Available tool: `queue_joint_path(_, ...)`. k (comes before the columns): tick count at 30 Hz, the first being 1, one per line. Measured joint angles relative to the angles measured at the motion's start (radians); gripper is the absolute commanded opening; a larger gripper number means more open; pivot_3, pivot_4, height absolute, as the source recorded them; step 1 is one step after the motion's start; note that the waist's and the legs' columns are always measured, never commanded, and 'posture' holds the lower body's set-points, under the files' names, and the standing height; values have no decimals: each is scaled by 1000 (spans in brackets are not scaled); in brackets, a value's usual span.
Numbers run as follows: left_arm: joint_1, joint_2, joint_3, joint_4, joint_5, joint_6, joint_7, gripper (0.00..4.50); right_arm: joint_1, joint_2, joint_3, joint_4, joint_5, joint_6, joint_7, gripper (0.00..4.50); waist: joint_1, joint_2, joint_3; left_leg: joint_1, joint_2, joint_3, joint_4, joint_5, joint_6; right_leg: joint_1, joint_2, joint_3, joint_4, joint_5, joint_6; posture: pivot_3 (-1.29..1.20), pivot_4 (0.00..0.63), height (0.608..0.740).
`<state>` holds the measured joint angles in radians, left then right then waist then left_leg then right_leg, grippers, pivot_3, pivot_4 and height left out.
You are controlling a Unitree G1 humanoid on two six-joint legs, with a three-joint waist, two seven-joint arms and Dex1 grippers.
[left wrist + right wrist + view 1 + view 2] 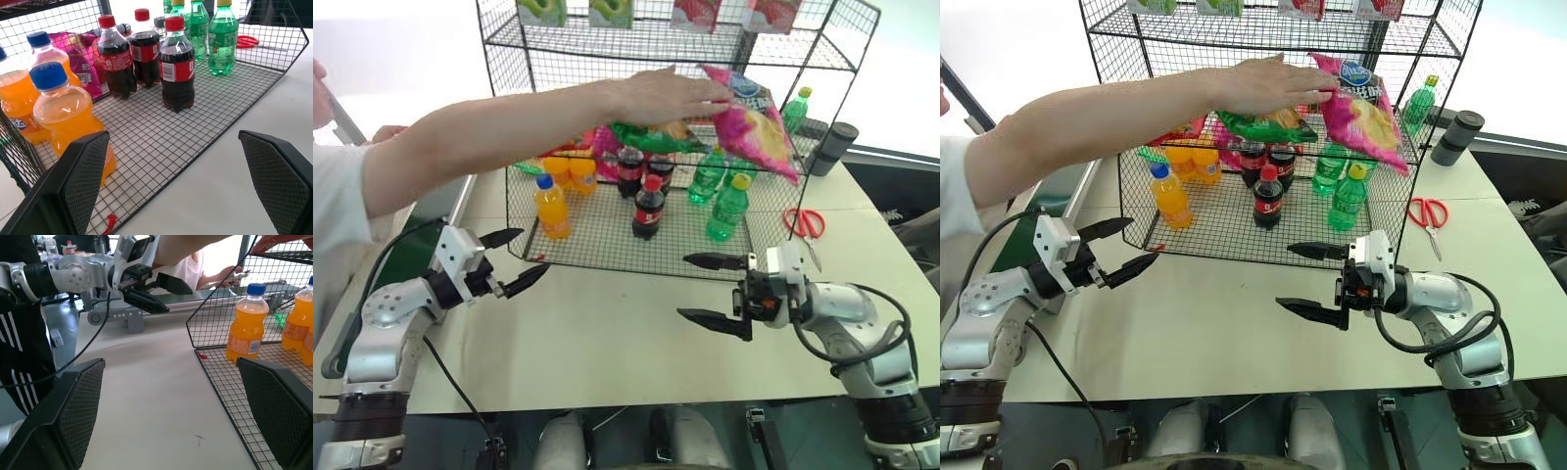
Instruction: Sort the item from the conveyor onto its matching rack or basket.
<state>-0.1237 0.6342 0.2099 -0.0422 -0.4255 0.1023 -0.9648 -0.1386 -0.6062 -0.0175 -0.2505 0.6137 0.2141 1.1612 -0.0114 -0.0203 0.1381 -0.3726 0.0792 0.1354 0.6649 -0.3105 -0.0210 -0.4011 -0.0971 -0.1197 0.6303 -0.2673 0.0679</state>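
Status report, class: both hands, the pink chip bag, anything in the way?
Left hand, right hand open, empty. Pink chip bag at rack, under person's hand. Person's arm across the rack.

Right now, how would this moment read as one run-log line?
left claw: open, empty | right claw: open, empty | pink chip bag: on rack, person's hand on it | scissors: on table

Glossy film, black wire and matt plastic on a pale tabletop

The pink chip bag (pixel 756 122) is shiny, crinkled film, held against the rack (pixel 607 227) of thin black-coated wire grid. Inside the rack, the cola bottles (pixel 177 63), orange bottles (pixel 66 110) and green bottles (pixel 223 34) are clear, glossy plastic with smooth caps. In front of the rack, the tabletop (pixel 607 333) looks smooth and matt; each gripper's fingers (pixel 85 176) are matt black with a fine cross-hatched pad texture.
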Motion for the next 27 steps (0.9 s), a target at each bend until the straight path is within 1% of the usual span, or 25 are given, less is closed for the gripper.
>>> queue_joint_path(7, 16, 0, -1, -20, -19, 0, -35, 4500, -6, 10, 21, 0, -21, 10, -20, 4480, 0, 0, 0, 0, 0, 0, 0, 0, 0, 0, 0, 0, 0, 0, 0, 0, 150, 726)
queue_joint_path(16, 45, 0, 0, -27, -21, 31, -20, 4500, -7, 24, 45, 0, -42, -4, -23, 4480, 0, 0, 0, 0, 0, 0, 0, 0, 0, 0, 0, 0, 0, 0, 0, 0, 150, 726)
queue_joint_path(27, 79, 2, 12, -53, -39, 43, 0, 4500, -36, 75, 74, 39, -61, -27, -14, 4480, -1, 0, 0, 0, 0, 0, 0, 0, 0, 0, 0, 0, 0, 0, 0, 0, 150, 726)
